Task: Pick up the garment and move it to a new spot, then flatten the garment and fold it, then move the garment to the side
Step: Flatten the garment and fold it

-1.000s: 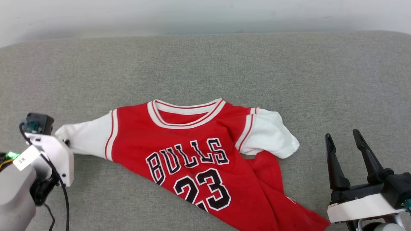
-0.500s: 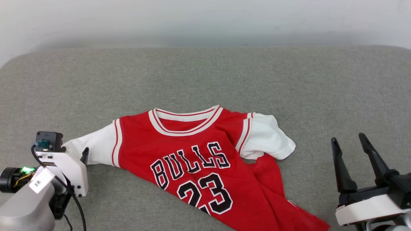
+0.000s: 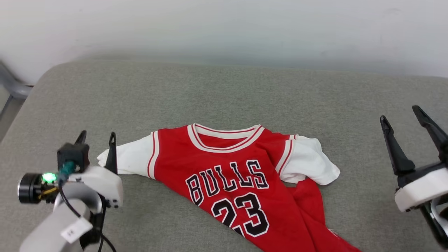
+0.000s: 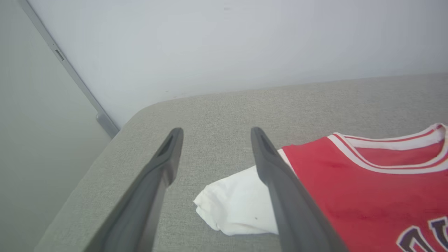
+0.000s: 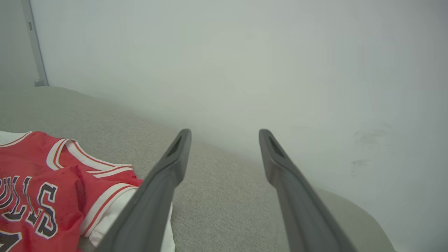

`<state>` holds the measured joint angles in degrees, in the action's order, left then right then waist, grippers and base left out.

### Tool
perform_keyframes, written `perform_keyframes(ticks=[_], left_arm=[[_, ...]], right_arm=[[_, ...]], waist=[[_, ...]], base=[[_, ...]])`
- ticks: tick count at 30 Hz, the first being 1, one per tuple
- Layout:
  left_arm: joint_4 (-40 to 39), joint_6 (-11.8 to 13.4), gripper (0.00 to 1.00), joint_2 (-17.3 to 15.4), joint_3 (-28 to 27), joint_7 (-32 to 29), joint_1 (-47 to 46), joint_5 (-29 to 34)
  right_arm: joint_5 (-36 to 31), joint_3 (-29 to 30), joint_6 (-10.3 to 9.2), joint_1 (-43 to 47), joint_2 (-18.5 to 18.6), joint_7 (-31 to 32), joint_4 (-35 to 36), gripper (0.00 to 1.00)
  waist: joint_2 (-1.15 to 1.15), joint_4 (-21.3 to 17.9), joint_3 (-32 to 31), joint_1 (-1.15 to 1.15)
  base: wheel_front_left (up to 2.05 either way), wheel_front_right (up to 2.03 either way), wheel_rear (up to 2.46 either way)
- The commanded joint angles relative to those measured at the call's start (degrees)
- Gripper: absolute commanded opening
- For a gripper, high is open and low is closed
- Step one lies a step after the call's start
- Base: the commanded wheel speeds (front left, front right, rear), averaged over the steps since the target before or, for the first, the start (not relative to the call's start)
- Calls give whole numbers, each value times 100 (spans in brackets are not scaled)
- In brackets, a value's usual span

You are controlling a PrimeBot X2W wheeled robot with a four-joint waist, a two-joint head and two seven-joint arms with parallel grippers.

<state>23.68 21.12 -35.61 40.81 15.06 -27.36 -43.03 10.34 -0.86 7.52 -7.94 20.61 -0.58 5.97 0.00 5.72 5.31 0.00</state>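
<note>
1. the red bulls jersey (image 3: 238, 168) lies face up on the grey fabric cushion (image 3: 224, 91), toward its front edge and about midway between its left and right edges, with the collar toward the far edge. the lower body runs out of the head view at the bottom.
2. the left gripper (image 3: 97, 133) has its fingers spread and holds nothing. it hovers well above the cushion, clear of the white left sleeve (image 3: 129, 161).
3. the right gripper (image 3: 400, 113) is spread and empty too, well apart from the jersey, over the cushion's right side.
4. we judge the flattening unfinished: red cloth is bunched under the right sleeve (image 3: 311, 164) and the body lies skewed.
5. risks: folding now would lock in that bunch. a pull on one sleeve alone would drag the jersey askew. a shallow pinch could catch a single layer and slip.
</note>
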Motion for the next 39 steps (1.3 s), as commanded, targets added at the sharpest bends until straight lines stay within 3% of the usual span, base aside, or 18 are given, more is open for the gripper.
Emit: perform_keyframes(ticks=[1,5,7,8,13,19,26,39], left_arm=[[-316,172,100,17,-206,13,256,226],[-1187,528,100,201,-758,13,950,871],[-1367,581,100,256,-909,13,1078,1030],[-1664,630,100,392,-1119,14,1302,1319],[-1975,555,100,716,-1399,15,1709,1763],[-2062,258,100,1193,-1736,15,1960,2197],[-2047,-102,100,1648,-2072,15,1880,2615],[-1949,-672,100,2322,-2563,15,1655,3244]], right_arm=[[130,-114,-6,-189,158,197,13,100],[502,-577,-6,-575,712,930,-122,100],[594,-712,-6,-657,849,1146,-149,100],[589,-1075,-8,-839,1261,1553,-151,100],[1123,-1771,-8,-1172,1716,2497,-253,100],[1967,-2469,-8,-1579,2117,3532,-519,100],[2556,-2970,-7,-1998,2344,4277,-1080,100],[2875,-3974,4,-2264,2128,4347,-2071,100]], waist=[[0,53,8,0],[0,174,50,0],[0,205,58,0],[0,280,85,0],[0,401,157,0],[0,599,355,0],[0,819,701,0],[0,1084,1189,0]], base=[[0,0,0],[0,0,0],[0,0,0],[0,0,0],[0,0,0],[0,0,0],[0,0,0],[0,0,0]])
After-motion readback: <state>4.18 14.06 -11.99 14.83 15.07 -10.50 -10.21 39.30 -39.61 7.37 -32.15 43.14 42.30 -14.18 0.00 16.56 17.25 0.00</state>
